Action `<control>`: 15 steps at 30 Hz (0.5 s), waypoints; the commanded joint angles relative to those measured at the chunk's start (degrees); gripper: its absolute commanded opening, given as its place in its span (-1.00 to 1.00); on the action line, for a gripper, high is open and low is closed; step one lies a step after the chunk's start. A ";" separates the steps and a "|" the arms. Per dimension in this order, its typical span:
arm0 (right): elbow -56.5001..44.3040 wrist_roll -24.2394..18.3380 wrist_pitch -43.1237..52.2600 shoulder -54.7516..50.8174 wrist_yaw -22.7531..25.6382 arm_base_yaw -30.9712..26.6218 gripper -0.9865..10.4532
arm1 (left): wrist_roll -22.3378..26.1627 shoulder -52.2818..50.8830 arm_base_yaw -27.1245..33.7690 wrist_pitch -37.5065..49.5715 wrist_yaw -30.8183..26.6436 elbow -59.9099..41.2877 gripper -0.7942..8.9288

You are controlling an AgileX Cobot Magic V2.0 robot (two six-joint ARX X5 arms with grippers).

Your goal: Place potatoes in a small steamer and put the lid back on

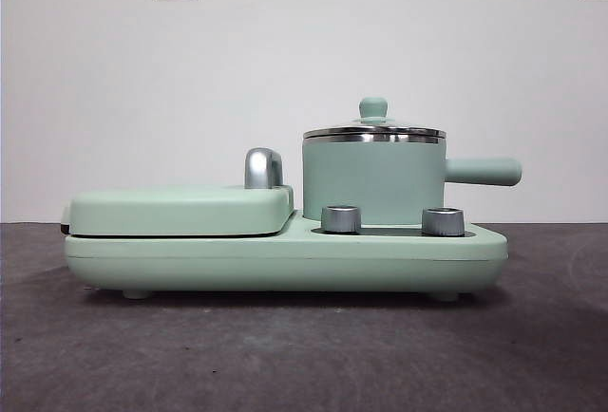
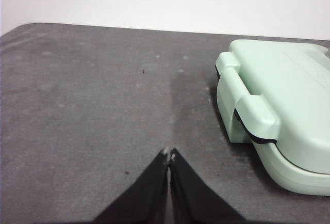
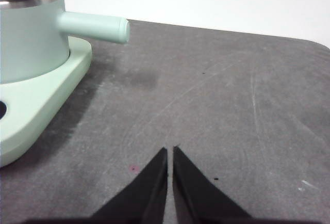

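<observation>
Small steamer [image 1: 373, 182] seated on the right end of the mint-green base [image 1: 285, 258], lid [image 1: 373, 130] resting on its rim, side handle pointing right. No potato visible in any view; pot contents hidden. Left gripper [image 2: 169, 155] closed and empty, low over bare tabletop [image 2: 93, 105] near the griddle cover [image 2: 289, 110]. Right gripper [image 3: 169, 152] closed and empty, over the tabletop right of the handle. Likely after the last step: the lid is back on, no potatoes are left outside, nothing more to do.
</observation>
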 commanded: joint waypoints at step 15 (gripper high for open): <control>-0.48 1.84 1.16 -0.11 0.24 0.13 -0.80 | 0.52 -0.11 0.11 0.76 -0.22 -1.05 -0.82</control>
